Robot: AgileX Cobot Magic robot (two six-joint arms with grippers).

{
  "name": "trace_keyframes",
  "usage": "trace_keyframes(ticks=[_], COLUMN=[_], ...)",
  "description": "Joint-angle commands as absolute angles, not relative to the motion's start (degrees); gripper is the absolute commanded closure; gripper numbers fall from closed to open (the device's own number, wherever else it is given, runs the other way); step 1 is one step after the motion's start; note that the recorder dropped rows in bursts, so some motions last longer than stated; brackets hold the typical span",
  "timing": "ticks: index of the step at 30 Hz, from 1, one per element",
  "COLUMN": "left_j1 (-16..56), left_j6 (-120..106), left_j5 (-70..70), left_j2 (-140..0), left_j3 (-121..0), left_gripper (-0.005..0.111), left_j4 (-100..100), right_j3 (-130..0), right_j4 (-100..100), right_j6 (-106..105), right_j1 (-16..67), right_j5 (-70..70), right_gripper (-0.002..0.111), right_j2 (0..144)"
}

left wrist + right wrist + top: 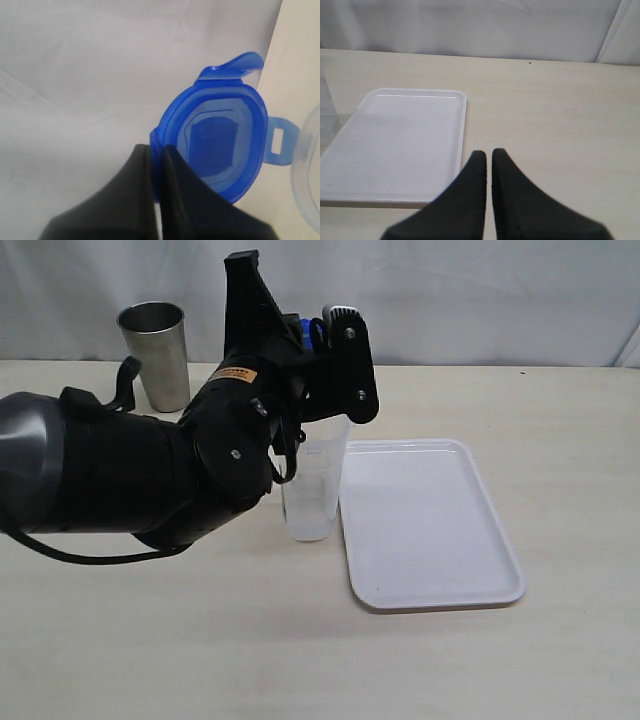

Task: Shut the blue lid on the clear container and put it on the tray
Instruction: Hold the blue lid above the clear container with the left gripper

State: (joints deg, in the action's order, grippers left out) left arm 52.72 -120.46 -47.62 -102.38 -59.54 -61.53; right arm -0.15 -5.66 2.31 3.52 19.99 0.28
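Observation:
The blue lid [220, 145] hangs in the air with its underside showing. My left gripper [156, 149] is shut on one of its edge flaps. In the exterior view only a bit of the blue lid [308, 332] shows behind the left gripper's black body, held above the clear container [315, 490]. That container stands upright on the table against the left edge of the white tray [430, 530], and its rim [311, 170] sits beside the lid. My right gripper [489, 152] is shut on nothing, well above the table beside the tray [395, 145].
A steel cup [155, 355] stands at the back left of the table. The bulky left arm [150, 475] hides the table's left middle. A white cloth backdrop [480, 290] runs behind the table. The right arm does not show in the exterior view.

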Motion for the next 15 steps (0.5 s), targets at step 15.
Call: trace_keyframes(ticks=[15], left_j1=[54.0], left_j6=[-122.8], left_j5=[-45.6], left_j2=[-102.3], left_j3=[-59.5], left_gripper=[0.107], left_j4=[-64.1], right_j3=[0.0], right_j4=[-5.3], right_j6=[2.4], right_j1=[3.5], right_j5=[19.8], right_gripper=[0.104], right_j2=[0.0])
